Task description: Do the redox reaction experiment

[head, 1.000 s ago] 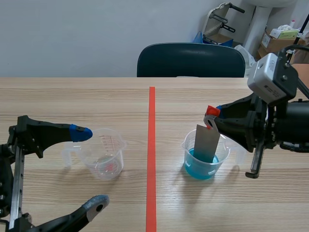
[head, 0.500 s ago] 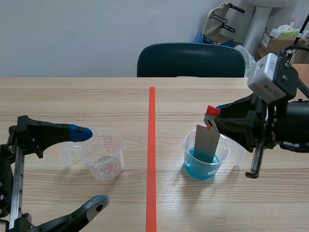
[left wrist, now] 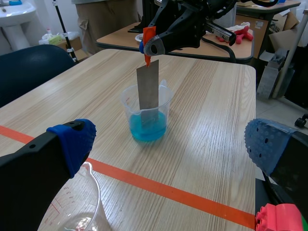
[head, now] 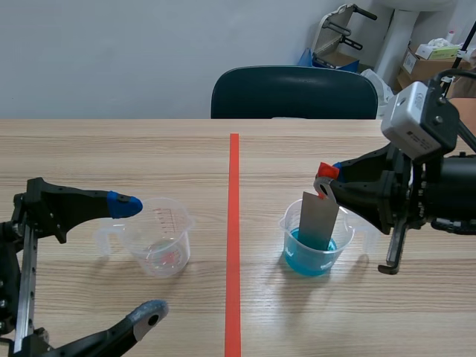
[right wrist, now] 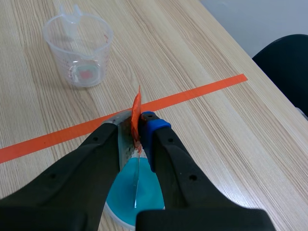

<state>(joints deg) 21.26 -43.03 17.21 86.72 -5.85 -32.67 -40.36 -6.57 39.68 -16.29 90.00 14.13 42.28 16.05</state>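
One thin grey metal strip, likely stiff and light, is best held where right jaws clamp it: its dry top; left jaws gape.

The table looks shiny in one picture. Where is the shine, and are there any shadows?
Left wrist view: pale glare streaks the table beside the blue-liquid cup. Scene view: no glare, only faint soft shadows around the blue-liquid cup and the clear cup. Right wrist view: the wood looks matte, with no bright spots.
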